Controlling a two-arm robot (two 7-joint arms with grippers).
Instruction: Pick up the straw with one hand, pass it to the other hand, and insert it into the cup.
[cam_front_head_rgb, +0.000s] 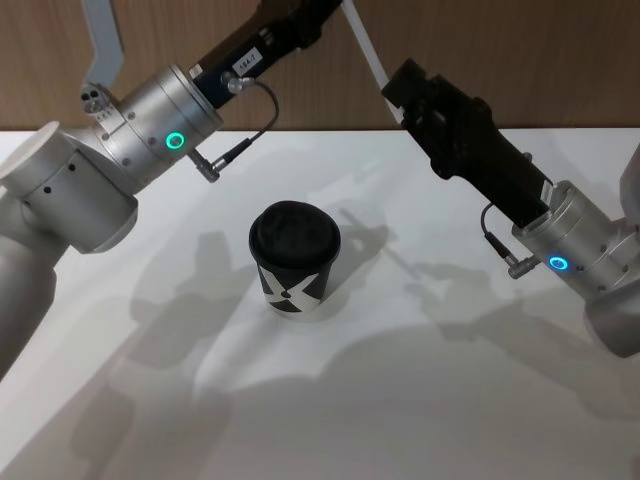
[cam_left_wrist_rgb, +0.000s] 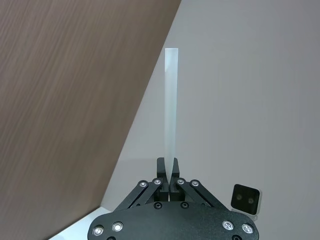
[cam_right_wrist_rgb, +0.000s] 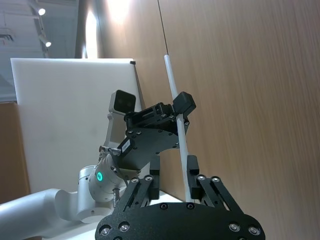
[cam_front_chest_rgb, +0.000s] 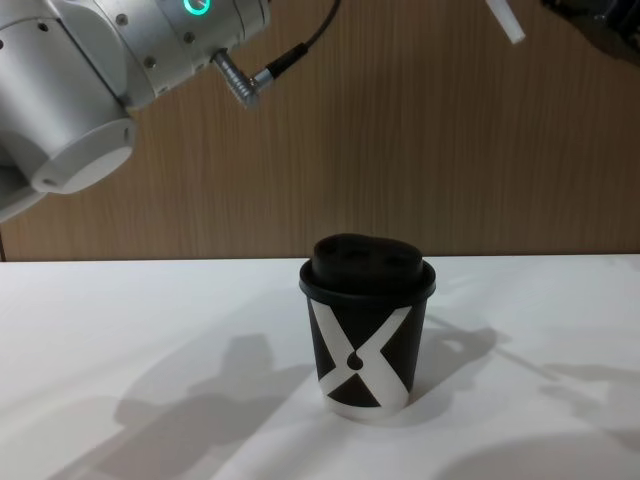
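Pinching the straw partway along, the left end effector has its fingers pressed together on the thin white tube, which runs straight out beyond the fingertips. In the head view this end effector is raised at the far side of the desk, in front of the wood-panelled wall, on an arm with a green ring light on its silver wrist.

The right end effector meets it from the opposite side, also held high. Its fingers are spread, and the straw passes down between them, closer to one finger than the other; whether it touches that finger cannot be told. The straw hangs tilted in the air, with its lower end level with the right end effector's tip.

The cup stands upright on the desk nearer the robot, its black domed lid on, well below and apart from the straw and both end effectors.
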